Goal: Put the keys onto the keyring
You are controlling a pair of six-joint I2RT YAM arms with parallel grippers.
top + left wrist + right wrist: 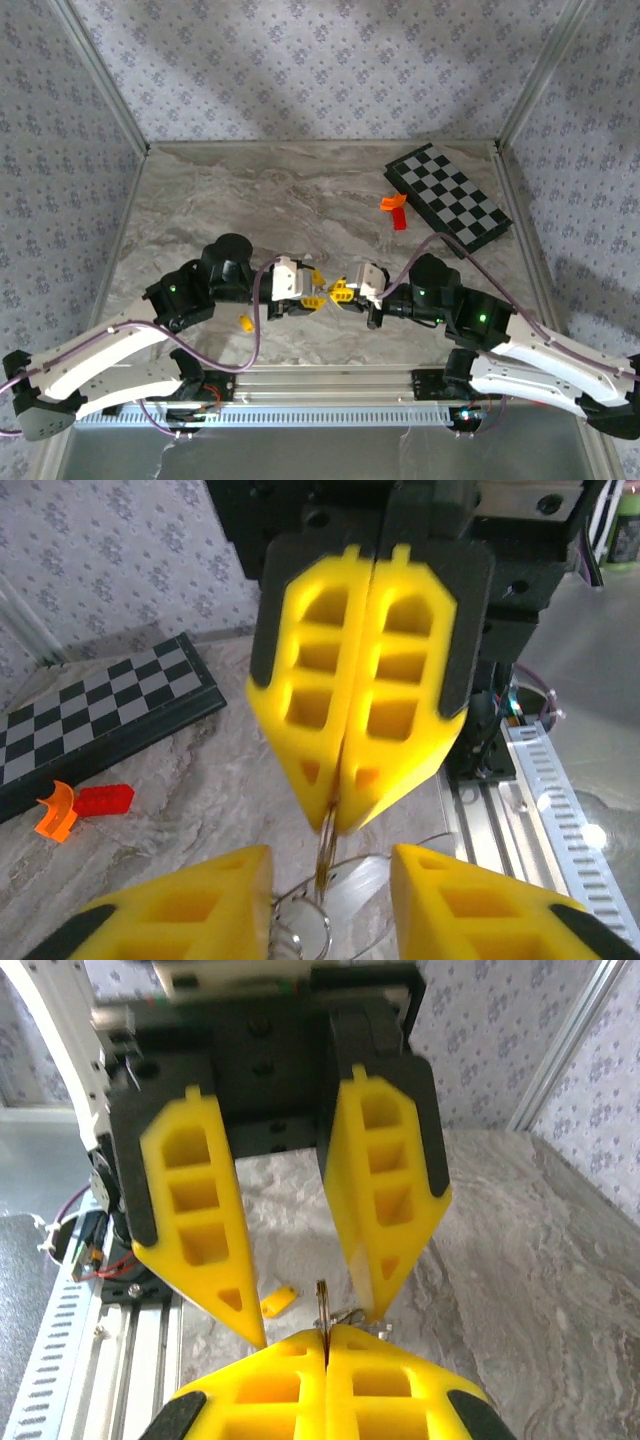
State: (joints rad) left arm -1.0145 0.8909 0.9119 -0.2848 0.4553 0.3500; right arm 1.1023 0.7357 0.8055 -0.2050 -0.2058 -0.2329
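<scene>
silvery keyring (323, 1298) pinched in right gripper (327, 1340), left gripper (328, 880) parted around it, yellow block (278, 1302) loose on table (520, 1260).

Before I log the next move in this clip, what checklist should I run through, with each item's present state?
1. Grip: the right end effector is shut on the keyring: ok.
2. The left end effector is open, ready to pick: ok.
3. The yellow block is left alone: ok; it lies loose on the table.
4. Key threaded on the keyring: not ok.
5. Keyring coil spread for threading: cannot tell.
6. The chessboard, orange block and red block lie away from the work spot: ok.
</scene>
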